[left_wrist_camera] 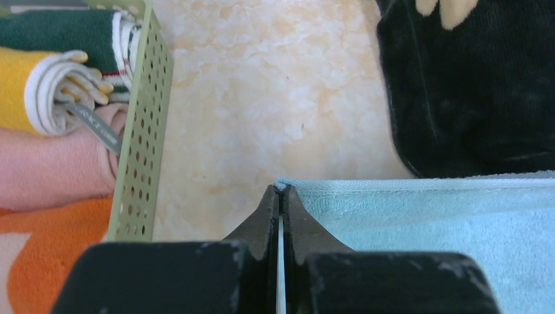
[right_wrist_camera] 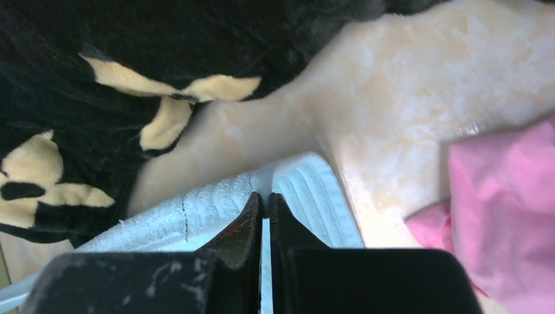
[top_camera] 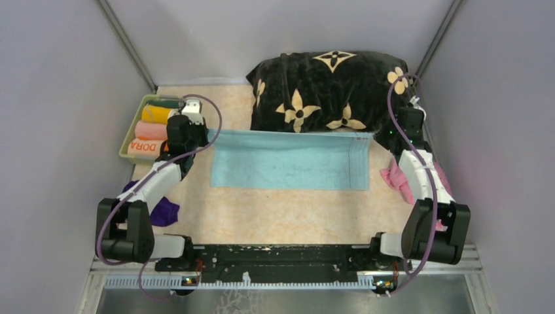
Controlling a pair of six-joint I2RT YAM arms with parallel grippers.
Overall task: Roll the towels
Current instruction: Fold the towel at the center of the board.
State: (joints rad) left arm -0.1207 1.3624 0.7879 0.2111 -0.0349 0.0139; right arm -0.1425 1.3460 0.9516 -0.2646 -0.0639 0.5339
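Left gripper [left_wrist_camera: 281, 193]: fingers closed, pinching the far left corner of the light blue towel [top_camera: 288, 163]. The hem of that corner shows right at the fingertips in the left wrist view.

Right gripper [right_wrist_camera: 264, 199]: fingers closed, pinching the far right corner of the same towel. The ribbed band at the towel's end lies on both sides of the fingertips.

Light blue towel: spread open at the middle of the table [top_camera: 275, 219], long side running left to right. Its far edge runs straight between the two grips. That edge is off the table. Its near edge lies flat on the table.

Black cushion [top_camera: 327, 91] with beige flower shapes: at the back of the table, just beyond the towel's far edge, and close to both grippers.

Green basket [left_wrist_camera: 141, 131] with perforated walls: at the far left, just beside the left gripper. It holds four rolled towels in a row. From back to front these are a dark green towel [top_camera: 163, 103], a yellow towel [top_camera: 156, 114], a peach towel [top_camera: 150, 130] and an orange towel [top_camera: 144, 148] marked "DORA".

Pink towel [right_wrist_camera: 504, 209]: bunched on the table at the right, partly under the right arm.

Purple towel [top_camera: 165, 210]: bunched at the near left, partly hidden by the left arm
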